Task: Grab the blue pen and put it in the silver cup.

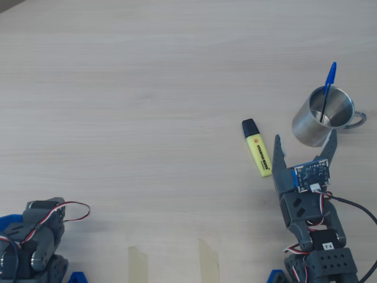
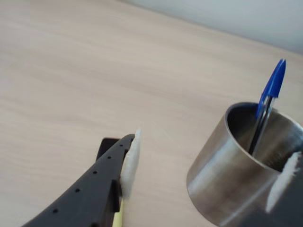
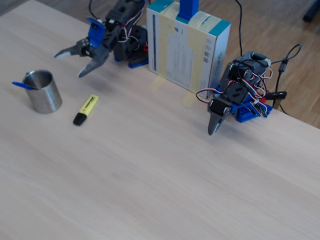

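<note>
Only fixed view shows second arm (image 3: 232,97), box (image 3: 187,45).

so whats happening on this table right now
A small blue-and-black robot arm's gripper hangs open and empty just beside a shiny steel cup with a loop handle. The thin blue-capped pen already stands inside that cup, leaning on the rim. A stubby yellow highlighter with a black cap lies flat on the light wooden table, untouched. A second arm sits folded.
</note>
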Available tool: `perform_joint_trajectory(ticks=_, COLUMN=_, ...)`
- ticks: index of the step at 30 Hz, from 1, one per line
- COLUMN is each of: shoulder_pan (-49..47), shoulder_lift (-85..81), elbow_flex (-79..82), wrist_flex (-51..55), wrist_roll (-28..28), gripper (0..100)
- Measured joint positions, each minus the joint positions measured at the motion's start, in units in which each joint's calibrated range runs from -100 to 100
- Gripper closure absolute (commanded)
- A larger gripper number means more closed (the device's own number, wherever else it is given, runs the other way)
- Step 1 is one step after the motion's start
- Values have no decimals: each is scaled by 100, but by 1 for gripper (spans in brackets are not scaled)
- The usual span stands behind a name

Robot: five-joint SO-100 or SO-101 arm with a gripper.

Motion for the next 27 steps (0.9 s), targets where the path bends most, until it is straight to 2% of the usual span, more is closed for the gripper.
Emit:
perform_joint_trajectory(ticks=9, shoulder_pan=299, shoulder_lift=-1622, elbow_flex=9, wrist_flex=3760, wrist_roll=-5, gripper=56)
perform_joint_trajectory(ticks=15, shoulder_pan=348, shoulder_lift=-2661, elbow_flex=9, wrist_flex=5796, wrist_roll=-146, gripper=58)
perform_joint_trajectory(ticks=20, shoulder_pan=283, shoulder_lift=-2744, elbow_flex=0, wrist_flex=7077, wrist_roll=-748, gripper=76)
perform_joint_trajectory(ticks=23, shoulder_pan=113, shoulder_lift=-2753, elbow_flex=0, wrist_flex=7211, wrist_roll=-806, gripper=89)
perform_joint_trajectory(ticks=27, shoulder_pan=-49, shoulder_lift=-2753, elbow_flex=0, wrist_flex=7211, wrist_roll=-816, gripper=96)
